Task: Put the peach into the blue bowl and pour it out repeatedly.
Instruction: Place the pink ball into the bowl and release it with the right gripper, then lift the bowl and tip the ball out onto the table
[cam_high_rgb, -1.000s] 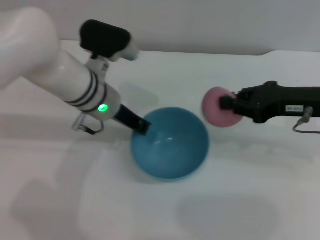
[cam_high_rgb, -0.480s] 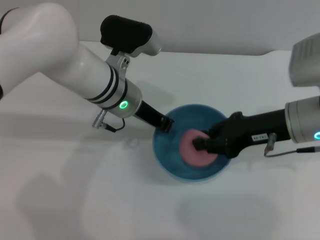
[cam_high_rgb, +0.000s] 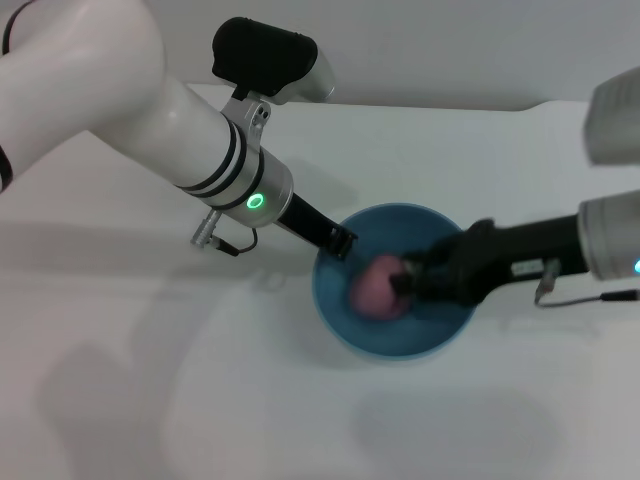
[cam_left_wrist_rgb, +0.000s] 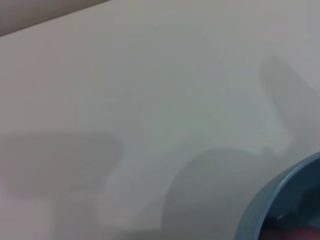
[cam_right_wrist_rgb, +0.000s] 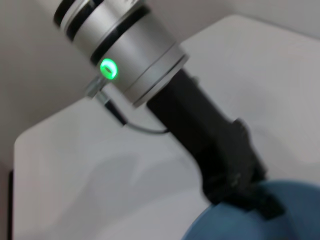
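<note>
The right gripper (cam_high_rgb: 400, 283) has released the peach (cam_high_rgb: 375, 290) inside the bowl (cam_high_rgb: 440, 335); the left gripper (cam_high_rgb: 340, 243) pinches its ten-o'clock rim. An early tilt could trap the peach.

The round light-blue glossy bowl (cam_high_rgb: 395, 335) is gleaming smoothly; the small pink peach (cam_high_rgb: 372, 290) inside is looking matte.
</note>
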